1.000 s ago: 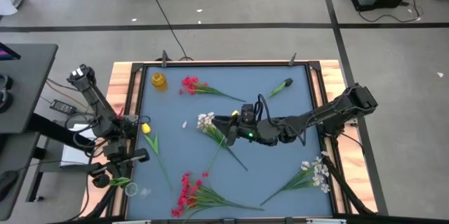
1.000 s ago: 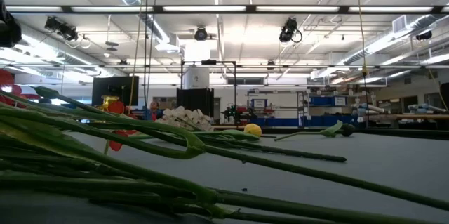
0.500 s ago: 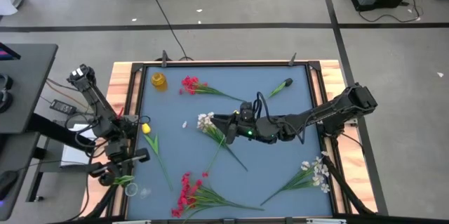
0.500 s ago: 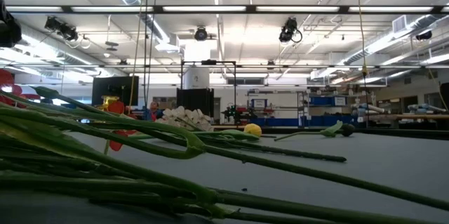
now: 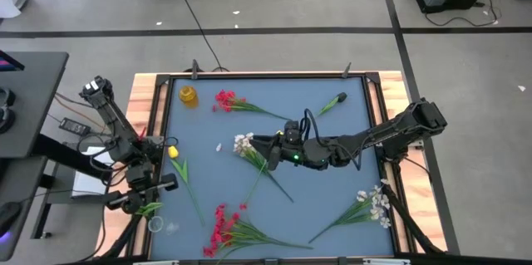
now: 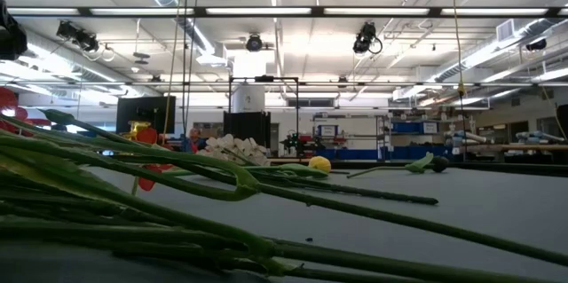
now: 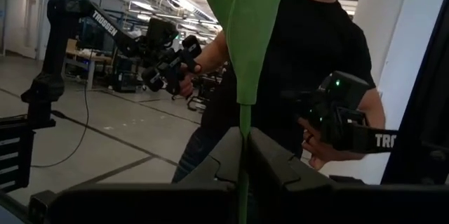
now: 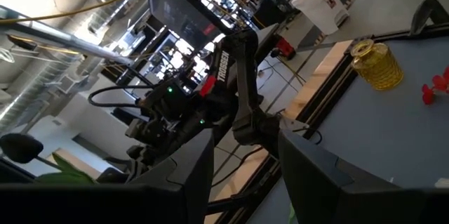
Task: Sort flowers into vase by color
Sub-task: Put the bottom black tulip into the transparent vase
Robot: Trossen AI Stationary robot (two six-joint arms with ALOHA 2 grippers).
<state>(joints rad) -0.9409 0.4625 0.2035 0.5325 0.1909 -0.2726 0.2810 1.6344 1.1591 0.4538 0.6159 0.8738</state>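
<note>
Left gripper (image 7: 242, 164) pinches a green stem (image 7: 244, 62) at the table's (image 5: 332, 182) left edge. Right gripper (image 5: 259, 153) hangs spread over the white flowers (image 5: 243, 142).

I am seeing red sprigs (image 5: 226, 100) lying far-side, white sprigs (image 5: 246, 144) lying centrally, a yellow bud (image 5: 173, 152) lying left, all flat on the tabletop (image 5: 332, 190).

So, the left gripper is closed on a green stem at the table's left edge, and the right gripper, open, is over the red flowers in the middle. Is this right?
Almost. The left gripper is shut on the green stem, and the right gripper is open, but the high view shows it over the white flowers in the middle, not red ones.
</note>
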